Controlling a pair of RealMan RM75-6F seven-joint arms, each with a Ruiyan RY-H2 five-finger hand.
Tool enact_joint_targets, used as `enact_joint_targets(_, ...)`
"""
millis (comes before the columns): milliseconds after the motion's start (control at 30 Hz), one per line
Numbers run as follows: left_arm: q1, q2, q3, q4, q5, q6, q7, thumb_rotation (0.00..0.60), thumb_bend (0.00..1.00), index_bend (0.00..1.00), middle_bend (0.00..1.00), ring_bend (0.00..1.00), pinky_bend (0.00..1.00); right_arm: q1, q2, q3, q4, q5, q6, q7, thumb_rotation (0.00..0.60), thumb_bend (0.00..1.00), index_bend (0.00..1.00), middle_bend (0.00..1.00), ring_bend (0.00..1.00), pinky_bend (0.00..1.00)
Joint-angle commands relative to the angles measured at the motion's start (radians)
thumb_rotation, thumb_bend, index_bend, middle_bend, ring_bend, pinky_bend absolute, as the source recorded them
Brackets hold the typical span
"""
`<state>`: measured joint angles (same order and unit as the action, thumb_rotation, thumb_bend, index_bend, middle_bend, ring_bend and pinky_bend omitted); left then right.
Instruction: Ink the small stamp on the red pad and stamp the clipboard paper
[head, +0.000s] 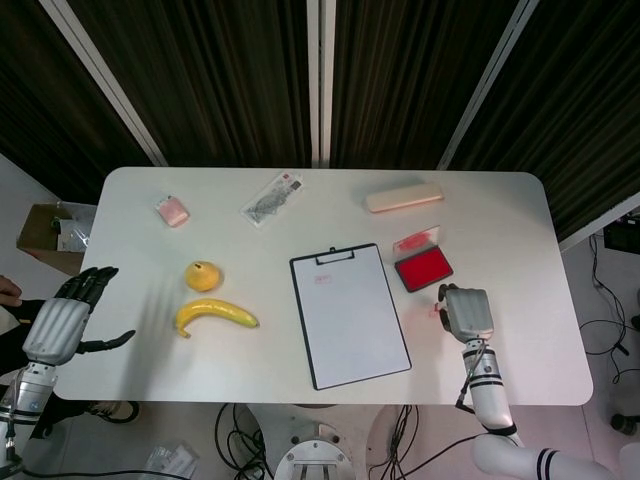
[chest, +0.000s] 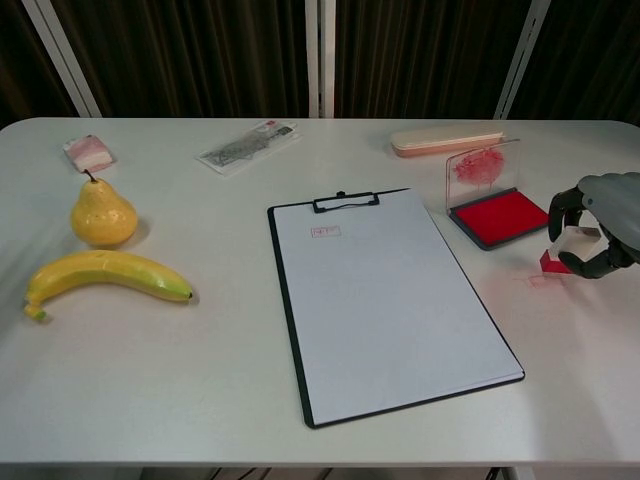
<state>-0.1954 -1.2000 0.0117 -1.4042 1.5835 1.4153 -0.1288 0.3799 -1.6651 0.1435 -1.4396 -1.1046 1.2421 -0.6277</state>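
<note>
The small stamp, clear with a red base, sits between the fingers of my right hand, which holds it just above the table, right of the red ink pad. The pad's clear lid stands open behind it. In the head view the right hand covers most of the stamp, below the pad. The clipboard with white paper lies mid-table and bears a small red print near its clip. My left hand hovers open off the table's left edge.
A banana and a pear lie at the left. A pink packet, a clear wrapper and a beige case line the far side. A faint red smudge marks the table under the stamp.
</note>
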Motion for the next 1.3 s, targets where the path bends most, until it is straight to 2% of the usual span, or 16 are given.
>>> enact_joint_targets(33, 0.000, 0.001, 0.000, -0.001, 0.002, 0.002, 0.001, 0.212, 0.11, 0.08, 0.09, 0.09, 0.18, 0.012, 0.027, 0.014, -0.018, -0.006, -0.001, -0.008, 0.600, 0.41, 0.59, 0.54, 0.80, 0.93)
enact_joint_targets(300, 0.002, 0.005, 0.001, -0.002, -0.004, -0.002, 0.003, 0.210, 0.10, 0.08, 0.09, 0.09, 0.18, 0.105, 0.123, 0.107, -0.008, 0.024, -0.107, 0.017, 0.600, 0.43, 0.65, 0.58, 0.80, 0.93)
enact_joint_targets(467, -0.001, 0.001, 0.000, 0.000, -0.005, -0.007, 0.004, 0.210, 0.10, 0.08, 0.09, 0.09, 0.18, 0.177, 0.121, 0.134, 0.072, 0.055, -0.201, 0.037, 0.600, 0.43, 0.70, 0.62, 0.81, 0.93)
enact_joint_targets(767, -0.001, -0.003, 0.000, 0.007, -0.012, -0.017, 0.004, 0.207, 0.10, 0.08, 0.09, 0.09, 0.18, 0.244, 0.045, 0.085, 0.249, -0.012, -0.312, 0.178, 0.600, 0.43, 0.71, 0.63, 0.82, 0.93)
enact_joint_targets(967, -0.004, -0.005, 0.000, 0.014, -0.010, -0.020, 0.000, 0.210, 0.10, 0.08, 0.09, 0.09, 0.18, 0.251, 0.000, 0.064, 0.314, -0.065, -0.297, 0.259, 0.600, 0.43, 0.72, 0.63, 0.82, 0.93)
enact_joint_targets(1300, -0.001, -0.010, 0.003, 0.027, -0.012, -0.022, -0.010, 0.210, 0.11, 0.08, 0.09, 0.09, 0.18, 0.265, -0.043, 0.052, 0.367, -0.063, -0.305, 0.264, 0.600, 0.43, 0.72, 0.64, 0.82, 0.93)
